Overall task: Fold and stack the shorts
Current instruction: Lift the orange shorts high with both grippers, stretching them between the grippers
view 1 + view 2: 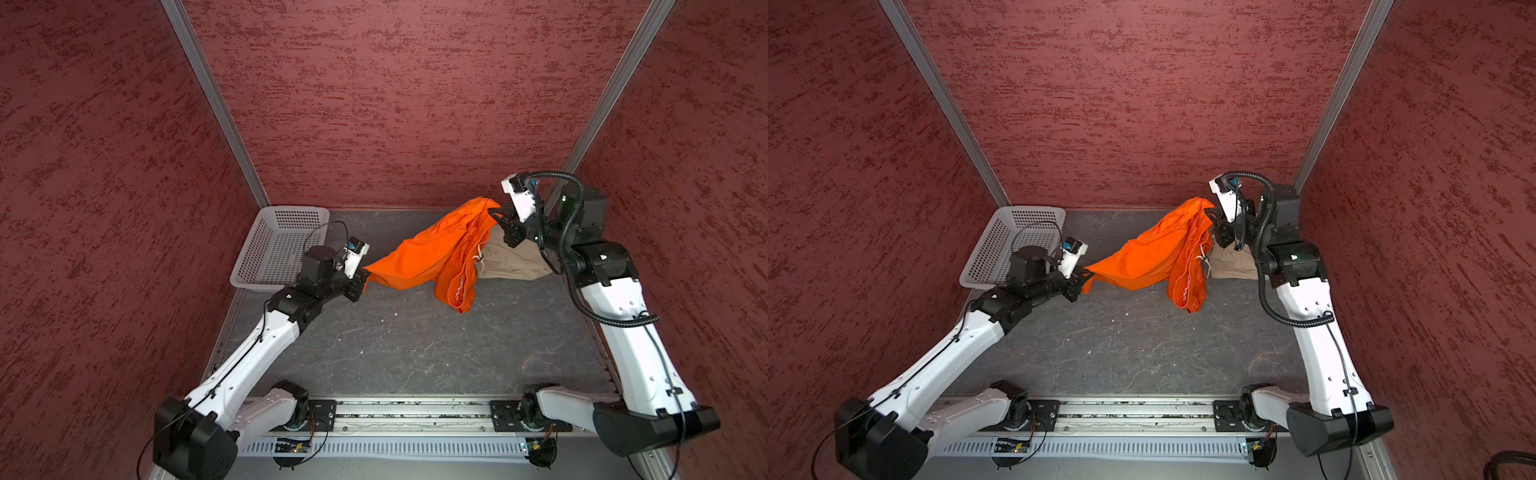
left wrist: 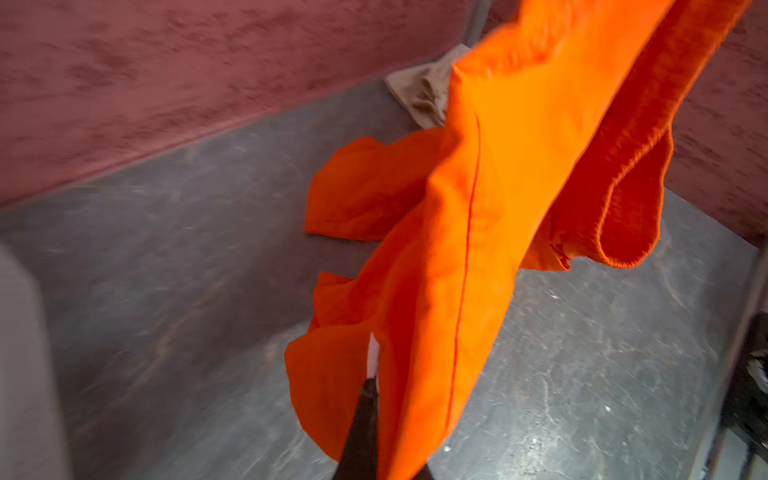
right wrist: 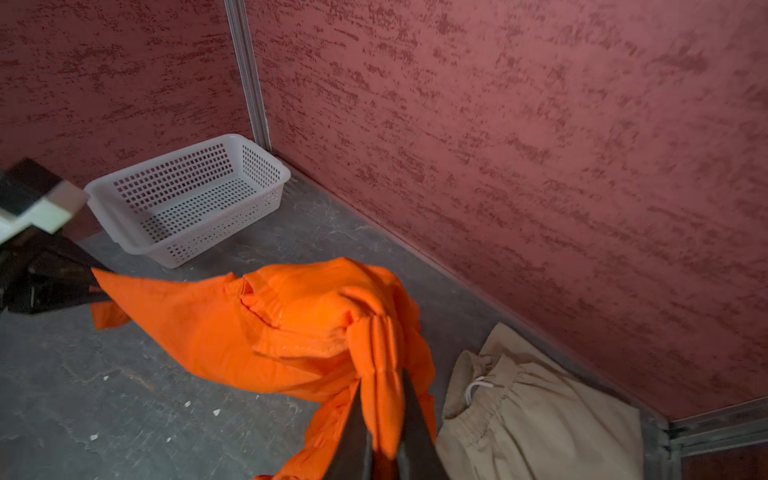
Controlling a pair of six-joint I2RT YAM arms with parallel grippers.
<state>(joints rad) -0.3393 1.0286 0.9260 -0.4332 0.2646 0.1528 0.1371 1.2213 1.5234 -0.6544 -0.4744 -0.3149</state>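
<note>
Over the grey tabletop [image 1: 395, 345] I had the orange shorts [image 1: 419, 257] strung between both arms. My left gripper [image 1: 365, 276], just to the right of the white basket [image 1: 249, 266], was clamped on a thin corner of one leg. In its wrist view the cloth edge ran in alongside the one dark finger [image 2: 365, 415] that showed. My right gripper [image 1: 495, 214], higher and near the far wall, was closed on a thick bunch of orange fabric, the folds squeezed between its jaws.

The garment's long axis therefore ran on a slant from low left to high far right, sagging in the middle. The gathered waistband [image 1: 459, 286] hung as a loop beneath it, close to the table; whether it touched I could not tell. The beige shorts [image 1: 511, 259] lay fairly flat on the table under the right arm, by the far wall, partly hidden by the orange cloth.

I judged that the coming move hinged on that slant. The open table lay toward me, in front of the line, so both ends would need to come forward and level out. The right end would have to drop further to lay the pair flat, clear of the beige one.
</note>
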